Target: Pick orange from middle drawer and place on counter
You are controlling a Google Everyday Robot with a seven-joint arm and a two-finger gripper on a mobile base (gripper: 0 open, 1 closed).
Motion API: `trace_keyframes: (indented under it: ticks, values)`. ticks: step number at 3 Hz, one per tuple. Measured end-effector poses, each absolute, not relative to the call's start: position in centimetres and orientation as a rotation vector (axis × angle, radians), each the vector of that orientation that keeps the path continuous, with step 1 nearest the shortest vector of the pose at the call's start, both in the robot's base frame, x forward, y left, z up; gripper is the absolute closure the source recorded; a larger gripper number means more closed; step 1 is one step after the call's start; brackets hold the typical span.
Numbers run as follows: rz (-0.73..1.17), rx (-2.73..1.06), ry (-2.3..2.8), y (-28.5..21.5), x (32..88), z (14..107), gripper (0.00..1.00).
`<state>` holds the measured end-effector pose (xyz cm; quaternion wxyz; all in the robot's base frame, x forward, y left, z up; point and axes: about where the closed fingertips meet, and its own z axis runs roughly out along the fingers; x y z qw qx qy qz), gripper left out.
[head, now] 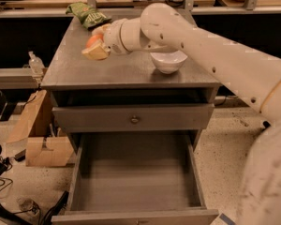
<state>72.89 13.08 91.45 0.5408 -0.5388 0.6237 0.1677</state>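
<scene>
One orange (93,39), clenched in the hand (95,43).
Hand over desk (122,75), left rear, near green bag (87,14); white bowl (168,62) to its right. Drawer (136,177) below stands open.

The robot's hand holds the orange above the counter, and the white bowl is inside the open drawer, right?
No. The camera view shows the white bowl sitting on the counter, not inside the open drawer. The gripper does hold the orange above the counter.
</scene>
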Motion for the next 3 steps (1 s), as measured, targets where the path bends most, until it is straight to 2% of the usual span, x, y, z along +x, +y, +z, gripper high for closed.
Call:
trace_keyframes:
  ticks: [3]
  values:
    - [0.469, -1.324, 1.644, 16.7, 77.2, 85.2, 1.00]
